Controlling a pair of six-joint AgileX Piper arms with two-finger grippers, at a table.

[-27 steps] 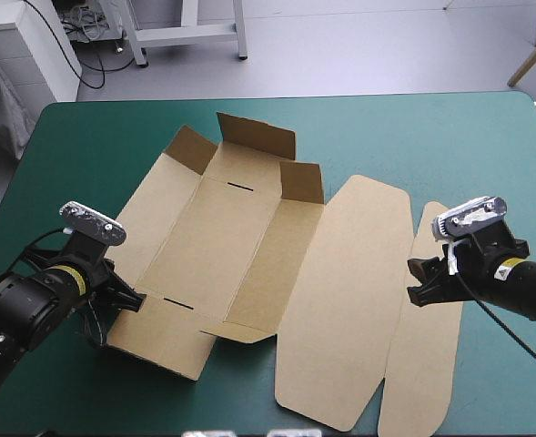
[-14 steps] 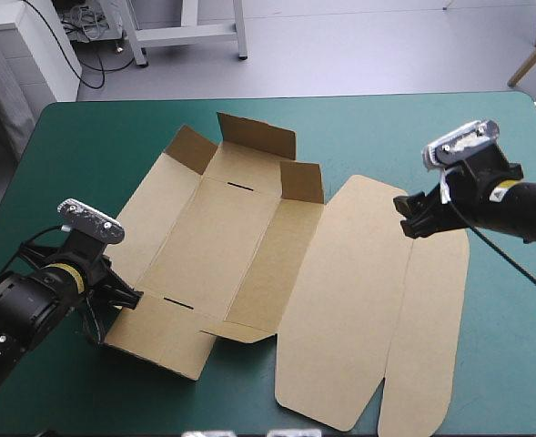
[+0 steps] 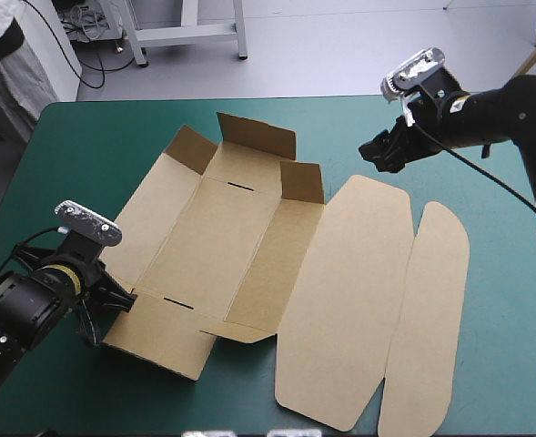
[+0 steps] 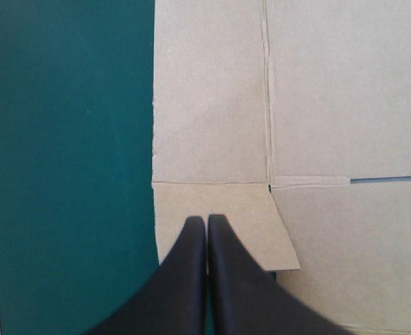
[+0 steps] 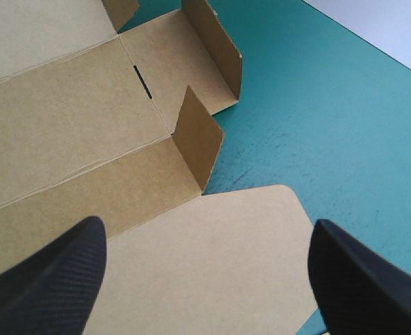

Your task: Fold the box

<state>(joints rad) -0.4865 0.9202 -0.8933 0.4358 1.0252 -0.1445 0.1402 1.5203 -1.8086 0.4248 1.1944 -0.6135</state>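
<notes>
Left gripper (image 4: 206,222): black fingers pressed together into one point, tips over small corner flap (image 4: 226,223) of box (image 3: 240,246), at its near left corner. Right gripper (image 5: 205,225): fingers spread wide, raised above far end of lid panel (image 3: 349,291), near upright end flap (image 5: 199,136). Box lay open, mostly flat, mid-table on teal-green cover (image 3: 95,146); far flaps stood raised.

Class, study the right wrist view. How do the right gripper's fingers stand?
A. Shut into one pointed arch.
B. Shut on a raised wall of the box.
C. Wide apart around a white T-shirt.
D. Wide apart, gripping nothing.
D: the right gripper has its black fingers far apart toward the corners, and a flat panel of the brown box lies beyond them, ungripped.
</notes>
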